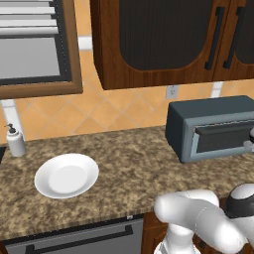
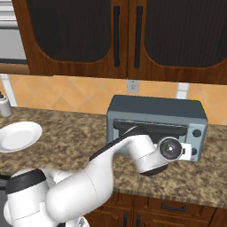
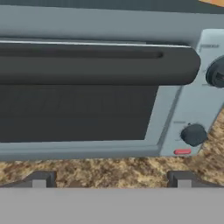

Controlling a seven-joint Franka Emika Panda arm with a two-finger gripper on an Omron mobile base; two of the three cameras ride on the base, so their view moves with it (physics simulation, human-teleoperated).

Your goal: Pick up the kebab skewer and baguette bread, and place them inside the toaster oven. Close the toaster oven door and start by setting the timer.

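The grey-blue toaster oven [image 1: 208, 119] [image 2: 157, 113] stands on the granite counter against the tiled wall. Its toaster oven door [image 3: 78, 109] is shut, the dark bar handle [image 3: 96, 65] running along its top. My gripper [image 3: 111, 179] hovers just above the counter, close in front of the door's lower edge. It is open, with nothing between its fingertips [image 3: 40, 179]. Two dark knobs [image 3: 194, 134] and a red button [image 3: 182, 152] sit on the panel right of the door. The kebab skewer and the baguette bread are out of view.
A white plate [image 1: 66, 175] [image 2: 17, 135] lies on the counter to the left, with a soap dispenser [image 1: 15, 141] behind it. Dark wood cabinets [image 2: 128, 35] hang over the oven. A grey dishwasher panel [image 1: 79, 240] sits below the counter edge.
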